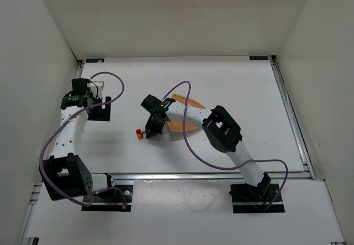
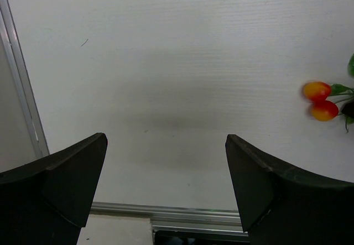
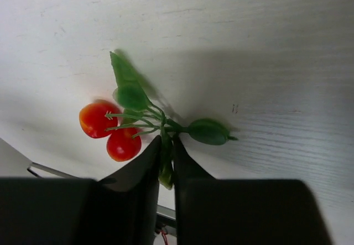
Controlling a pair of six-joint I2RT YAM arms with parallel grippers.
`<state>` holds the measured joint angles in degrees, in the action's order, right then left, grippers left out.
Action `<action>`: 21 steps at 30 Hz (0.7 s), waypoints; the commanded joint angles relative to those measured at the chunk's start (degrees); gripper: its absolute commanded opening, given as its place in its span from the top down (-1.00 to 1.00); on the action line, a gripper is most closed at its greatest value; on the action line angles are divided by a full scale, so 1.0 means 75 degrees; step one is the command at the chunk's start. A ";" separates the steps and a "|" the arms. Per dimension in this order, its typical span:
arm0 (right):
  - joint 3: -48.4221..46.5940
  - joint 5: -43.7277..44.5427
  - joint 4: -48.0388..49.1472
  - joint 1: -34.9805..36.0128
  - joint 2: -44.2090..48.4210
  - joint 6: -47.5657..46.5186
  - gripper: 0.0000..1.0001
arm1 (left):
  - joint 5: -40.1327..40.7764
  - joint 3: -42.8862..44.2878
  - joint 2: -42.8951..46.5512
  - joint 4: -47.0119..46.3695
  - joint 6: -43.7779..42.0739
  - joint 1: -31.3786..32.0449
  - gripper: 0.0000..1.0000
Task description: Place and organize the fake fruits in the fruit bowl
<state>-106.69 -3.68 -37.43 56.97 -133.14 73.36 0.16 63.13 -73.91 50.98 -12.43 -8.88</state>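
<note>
The fake fruits [image 3: 110, 129] are red-orange, the fruit bowl [image 1: 191, 102] tan-orange.

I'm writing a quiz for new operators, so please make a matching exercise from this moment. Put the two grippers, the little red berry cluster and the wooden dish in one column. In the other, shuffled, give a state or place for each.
Column one:
1. black two-finger left gripper
2. black two-finger right gripper
3. small cluster of red fake berries on green stems
4. shallow tan-orange wooden bowl

Column two:
A. partly hidden under the right arm
B. jaws wide apart over bare white table
C. jaws shut on a thin stem
D. pinched by its stem, leaves spread

Pairs: 1-B, 2-C, 3-D, 4-A.
</note>
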 commanded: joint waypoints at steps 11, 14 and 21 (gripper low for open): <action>-0.1019 0.0104 0.0163 0.0220 -0.0061 -0.1577 0.99 | -0.0127 -0.0086 0.0034 -0.0083 -0.0031 -0.0046 -1.00; -0.1184 0.0653 0.0233 0.0408 0.0336 -0.2139 0.99 | -0.0127 -0.0086 0.0034 -0.0083 -0.0031 -0.0046 -1.00; -0.0459 0.2095 0.0583 0.0408 0.1940 -0.2889 0.99 | -0.0127 -0.0086 0.0105 -0.0083 0.0051 -0.0046 -1.00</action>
<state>-111.46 4.71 -35.29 60.55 -128.22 56.60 0.14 62.54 -74.35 50.98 -12.36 -8.88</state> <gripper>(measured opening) 0.022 0.991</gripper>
